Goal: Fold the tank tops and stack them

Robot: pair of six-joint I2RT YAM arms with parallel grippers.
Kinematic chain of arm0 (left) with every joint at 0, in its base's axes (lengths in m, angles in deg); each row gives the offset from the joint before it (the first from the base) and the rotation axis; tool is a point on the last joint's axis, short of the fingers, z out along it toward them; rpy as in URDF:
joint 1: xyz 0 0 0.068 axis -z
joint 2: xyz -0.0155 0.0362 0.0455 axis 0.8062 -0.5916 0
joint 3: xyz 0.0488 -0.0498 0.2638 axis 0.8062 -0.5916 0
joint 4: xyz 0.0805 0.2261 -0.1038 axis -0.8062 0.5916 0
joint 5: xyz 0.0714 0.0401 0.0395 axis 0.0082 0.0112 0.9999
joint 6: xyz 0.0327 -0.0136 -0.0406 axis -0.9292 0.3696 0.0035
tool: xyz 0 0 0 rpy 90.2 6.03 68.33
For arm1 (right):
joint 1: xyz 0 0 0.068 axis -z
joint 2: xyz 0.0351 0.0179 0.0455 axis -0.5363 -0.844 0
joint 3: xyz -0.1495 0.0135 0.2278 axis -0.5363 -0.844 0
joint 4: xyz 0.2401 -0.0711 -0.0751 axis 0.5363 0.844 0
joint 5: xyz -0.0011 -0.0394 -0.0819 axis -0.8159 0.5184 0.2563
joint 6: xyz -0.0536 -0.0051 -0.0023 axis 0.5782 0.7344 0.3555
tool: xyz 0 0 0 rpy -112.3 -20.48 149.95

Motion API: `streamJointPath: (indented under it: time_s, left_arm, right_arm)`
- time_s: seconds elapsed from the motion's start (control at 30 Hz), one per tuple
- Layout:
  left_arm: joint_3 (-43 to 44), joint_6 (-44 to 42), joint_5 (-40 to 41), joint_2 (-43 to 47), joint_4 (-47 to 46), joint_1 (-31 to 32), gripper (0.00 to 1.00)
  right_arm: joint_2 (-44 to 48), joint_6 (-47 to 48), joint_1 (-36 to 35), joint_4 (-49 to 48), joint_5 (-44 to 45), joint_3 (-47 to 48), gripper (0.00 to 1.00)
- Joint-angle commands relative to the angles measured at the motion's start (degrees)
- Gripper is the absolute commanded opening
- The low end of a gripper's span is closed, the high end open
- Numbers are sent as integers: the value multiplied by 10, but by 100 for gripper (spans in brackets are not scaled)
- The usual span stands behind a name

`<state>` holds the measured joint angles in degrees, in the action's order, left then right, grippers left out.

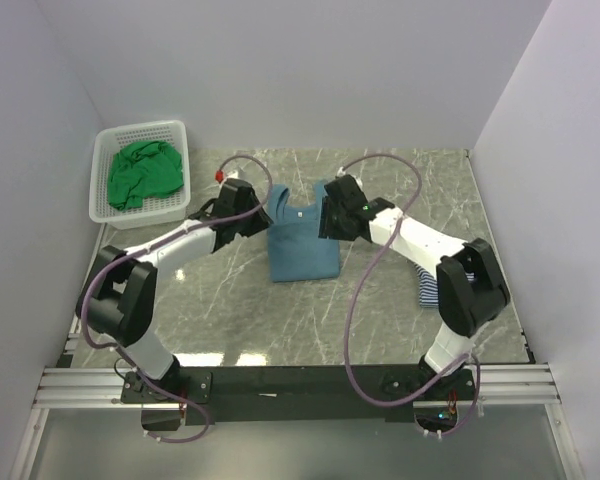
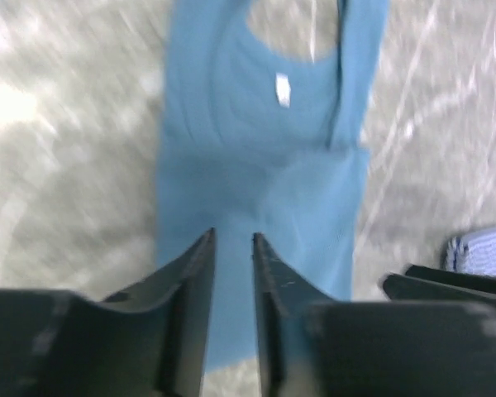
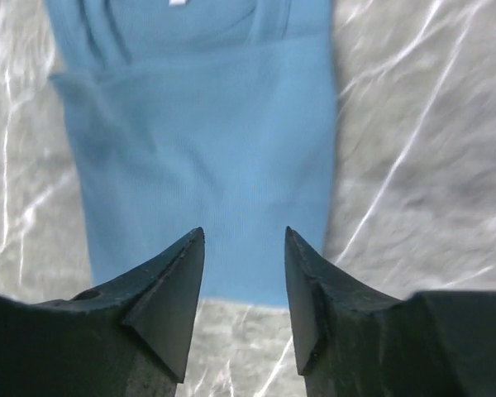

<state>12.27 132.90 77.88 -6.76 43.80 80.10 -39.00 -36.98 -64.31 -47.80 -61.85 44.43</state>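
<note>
Teal-blue tank top (image 1: 302, 240): lying flat on the bench (image 1: 230, 300) at the centre of the top view, neckline toward the upper edge of the frame, a doubled layer covering its lower part, with a straight edge crossing the cloth below the neckline.
White label (image 2: 283, 89): showing just below the neckline, in the upper middle of the left wrist view.
Left gripper (image 2: 233, 240): hovering at the left edge of the teal-blue tank top in the top view; fingers (image 2: 194, 281) standing slightly apart, gripping nothing, blue cloth showing through the narrow gap.
Right gripper (image 3: 244, 236): hovering at the right edge of the same top; fingers (image 3: 169, 289) standing wider apart, gripping nothing, the near edge of the cloth showing between the tips.
Green tank top (image 1: 140, 172): lying crumpled inside the white basket (image 1: 105, 205) in the upper left of the top view, well apart from the others.
Striped tank top (image 1: 427, 288): lying folded on the bench at the right of the top view, mostly hidden behind the right arm; also peeking in at the right edge of the left wrist view.
</note>
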Motion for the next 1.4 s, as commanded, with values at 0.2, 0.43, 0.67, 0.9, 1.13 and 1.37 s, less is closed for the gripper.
streamJointPath:
  time_s: [0.2,0.43,0.67,0.9,1.13,1.37]
  left_arm:
    - [-126,83,23,70,-43,110,32]
    - [-232,115,29,132,-61,121,45]
    - [-264,149,35,162,-77,122,48]
    - [-297,199,17,135,-145,102,50]
    - [-299,222,7,82,-184,92,47]
    - [-284,220,24,52,-160,93,43]
  right_arm:
    - [107,-69,-28,-80,20,-177,50]
    - [126,-84,-28,-121,1,-238,53]
    - [121,-111,-28,-155,-9,-257,53]
    - [87,-139,-27,-186,-30,-269,53]
    - [76,-152,-27,-197,-14,-290,53]
    - [69,-157,-26,-210,-7,-304,48]
